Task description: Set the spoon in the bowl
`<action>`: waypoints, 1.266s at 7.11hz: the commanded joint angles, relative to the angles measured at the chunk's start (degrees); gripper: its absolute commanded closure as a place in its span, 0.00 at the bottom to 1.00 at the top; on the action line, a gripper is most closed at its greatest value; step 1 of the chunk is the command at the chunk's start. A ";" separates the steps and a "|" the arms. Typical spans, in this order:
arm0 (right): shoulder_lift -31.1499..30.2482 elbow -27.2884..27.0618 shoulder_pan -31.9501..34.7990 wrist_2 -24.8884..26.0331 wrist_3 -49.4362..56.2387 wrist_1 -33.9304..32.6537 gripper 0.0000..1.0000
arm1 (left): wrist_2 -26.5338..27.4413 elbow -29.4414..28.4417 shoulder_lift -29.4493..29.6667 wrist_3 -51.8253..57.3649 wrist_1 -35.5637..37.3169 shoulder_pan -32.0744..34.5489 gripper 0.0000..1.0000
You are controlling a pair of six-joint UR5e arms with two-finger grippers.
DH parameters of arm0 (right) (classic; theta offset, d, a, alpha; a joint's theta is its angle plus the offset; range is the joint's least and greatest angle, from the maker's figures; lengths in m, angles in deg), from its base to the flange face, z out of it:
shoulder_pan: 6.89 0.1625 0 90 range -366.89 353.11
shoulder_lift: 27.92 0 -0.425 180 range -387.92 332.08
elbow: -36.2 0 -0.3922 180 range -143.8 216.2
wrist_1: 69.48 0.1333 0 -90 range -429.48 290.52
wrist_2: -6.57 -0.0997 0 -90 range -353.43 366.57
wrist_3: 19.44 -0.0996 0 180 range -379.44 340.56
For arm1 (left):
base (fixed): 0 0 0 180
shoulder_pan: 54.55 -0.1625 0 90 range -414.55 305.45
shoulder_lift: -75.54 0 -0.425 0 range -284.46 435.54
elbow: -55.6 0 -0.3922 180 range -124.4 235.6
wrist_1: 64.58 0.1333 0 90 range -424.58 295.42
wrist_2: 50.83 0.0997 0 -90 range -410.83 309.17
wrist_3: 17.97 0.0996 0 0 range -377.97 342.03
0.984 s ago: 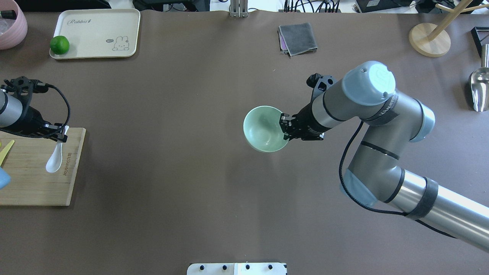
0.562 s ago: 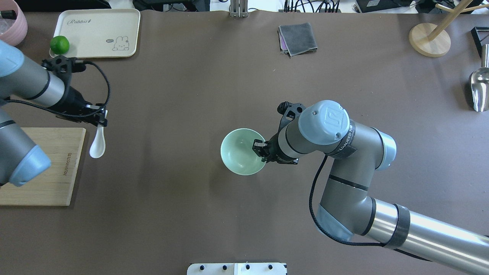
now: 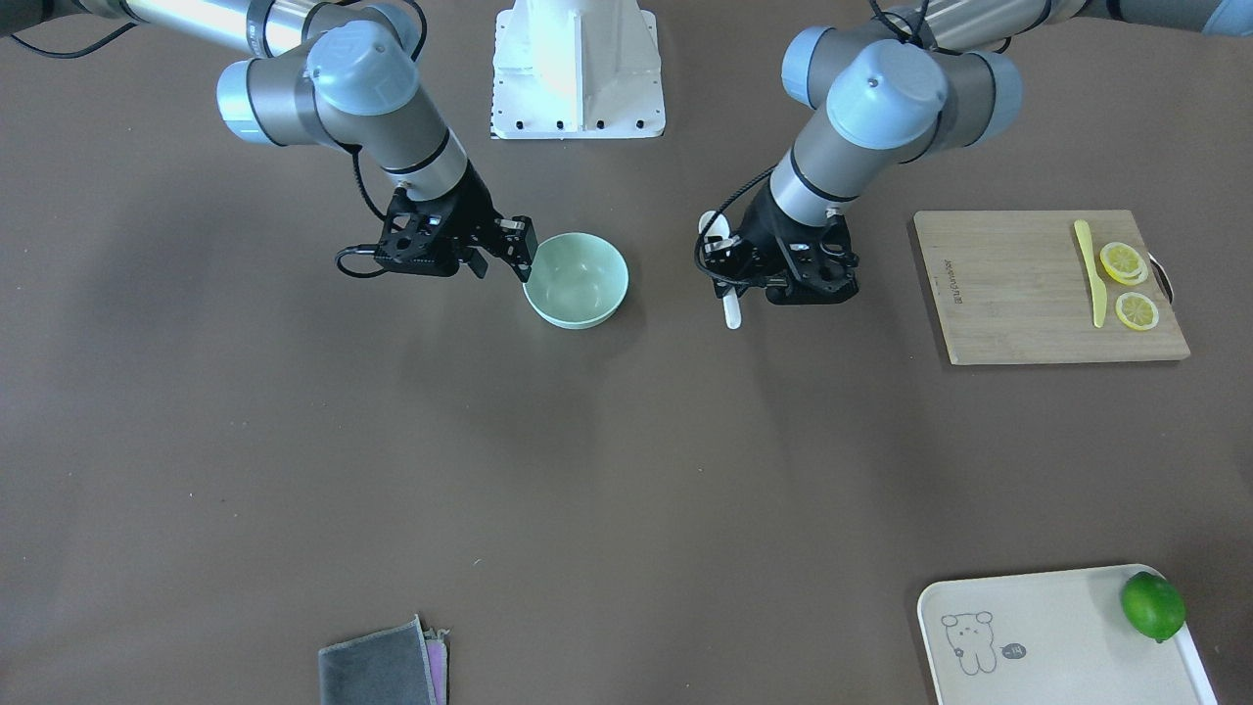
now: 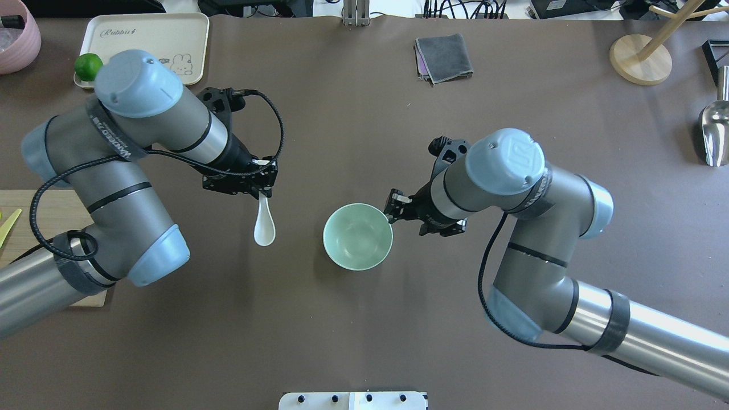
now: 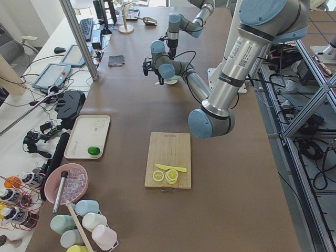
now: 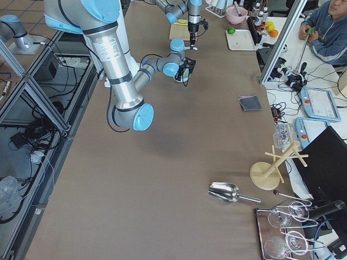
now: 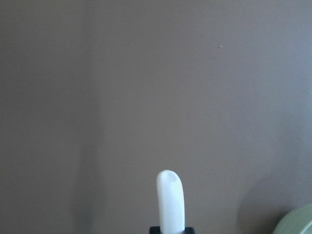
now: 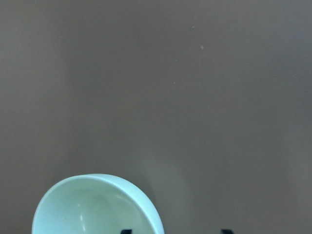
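The mint-green bowl [image 4: 357,236] stands on the table near the middle and also shows in the front view [image 3: 578,279]. My right gripper [image 4: 392,212] is at the bowl's right rim. In the right wrist view its fingertips are wide apart, one on each side of the rim of the bowl [image 8: 92,209], so it is open. My left gripper [image 4: 262,191] is shut on the handle of the white spoon [image 4: 265,228] and holds it above the table left of the bowl. The scoop points toward the robot. The handle end [image 7: 170,204] sticks out forward.
A wooden cutting board [image 3: 1018,284] with a yellow knife [image 3: 1087,269] and lemon slices [image 3: 1126,284] lies at my far left. A cream tray [image 3: 1057,636] holds a lime [image 3: 1153,605]. A grey cloth [image 4: 444,57], a wooden stand [image 4: 641,60] and a metal scoop [image 4: 715,134] lie at the back and right.
My left arm carried the spoon from over the cutting board rightward to beside the bowl. My right arm brought the bowl left and nearer the robot.
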State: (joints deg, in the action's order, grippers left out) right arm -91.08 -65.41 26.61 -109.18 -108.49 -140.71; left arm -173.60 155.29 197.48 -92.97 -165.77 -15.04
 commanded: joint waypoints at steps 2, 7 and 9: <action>-15.02 -7.72 16.02 -15.60 17.18 0.04 0.00 | 6.28 -7.02 11.26 -8.64 0.03 -6.09 1.00; -23.57 -7.30 26.32 -18.18 33.81 -0.13 0.00 | 6.54 1.32 2.41 -0.20 0.37 -2.63 0.02; -27.79 -6.51 31.34 -18.89 44.53 -0.22 0.00 | 3.77 8.03 -7.02 10.70 0.99 3.44 0.02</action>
State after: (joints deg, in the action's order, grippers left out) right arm -116.27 -72.37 54.78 -127.70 -70.57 -140.85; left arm -168.20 158.73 196.72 -89.08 -165.07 -15.40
